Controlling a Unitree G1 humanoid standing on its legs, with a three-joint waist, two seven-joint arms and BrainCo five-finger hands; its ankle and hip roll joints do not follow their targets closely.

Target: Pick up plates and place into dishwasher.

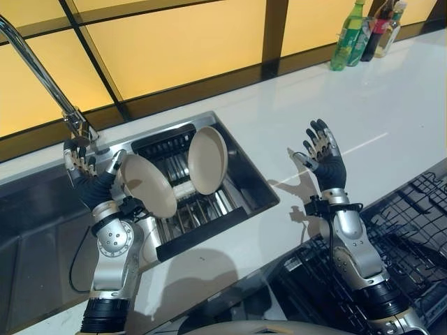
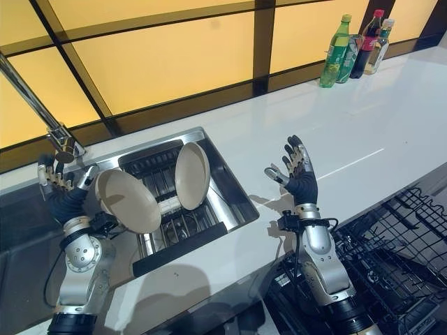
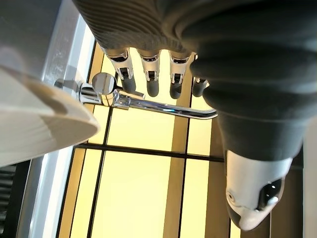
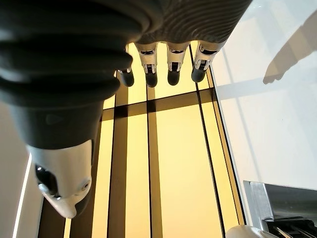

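Standing on edge in the sink rack [image 1: 183, 209], two cream plates [image 1: 207, 159] wait (slots keep them upright); the left hand [image 1: 87, 167], fingers relaxed, holds nothing beside the nearer plate [image 1: 148, 185], while the right hand [image 1: 323, 155] hovers spread above the tabletop [image 1: 377, 105], near the dishwasher rack [image 1: 412, 230].

Two plates [image 1: 208, 159] stand upright in the sink rack [image 1: 183, 183], a gap between them; the tap [image 1: 43, 73] seemingly crowds the left side.

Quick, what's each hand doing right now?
Left hand: open, fingers straight, holding nothing, beside a plate.
Right hand: open, holding nothing.
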